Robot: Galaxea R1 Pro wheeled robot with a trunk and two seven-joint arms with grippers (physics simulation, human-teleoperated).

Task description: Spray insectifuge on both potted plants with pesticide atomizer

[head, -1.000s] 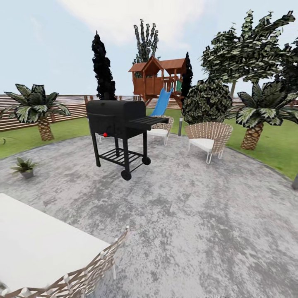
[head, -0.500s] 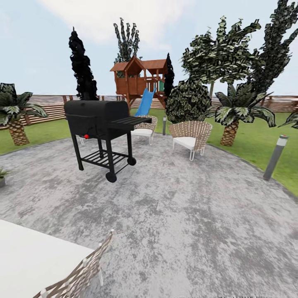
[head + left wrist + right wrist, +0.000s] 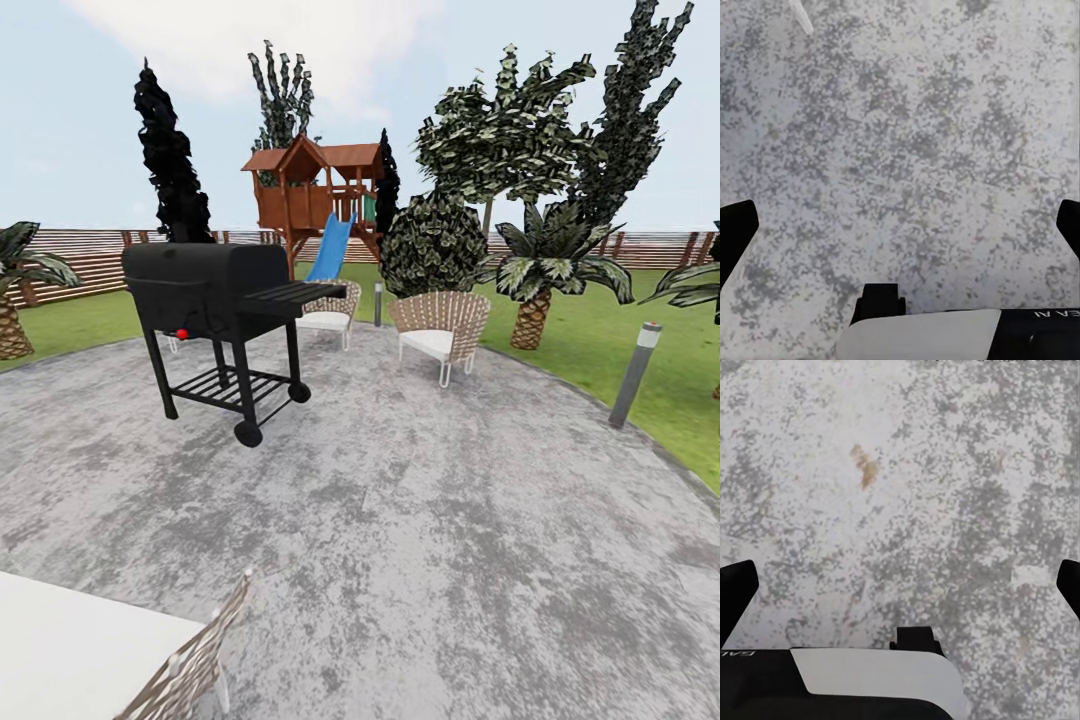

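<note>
Left gripper (image 3: 900,225) wide apart, nothing btwn fingers; right gripper (image 3: 900,585) same – both over grey patio (image 3: 420,500); ahead black grill (image 3: 215,300), wicker chairs (image 3: 437,330), bollard lamp (image 3: 635,375) on lawn (image 3: 600,340); fence (image 3: 90,255) behind – garden.

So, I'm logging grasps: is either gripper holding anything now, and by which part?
Nothing is held: in both wrist views the jaws stand wide apart over bare grey patio paving.
</note>
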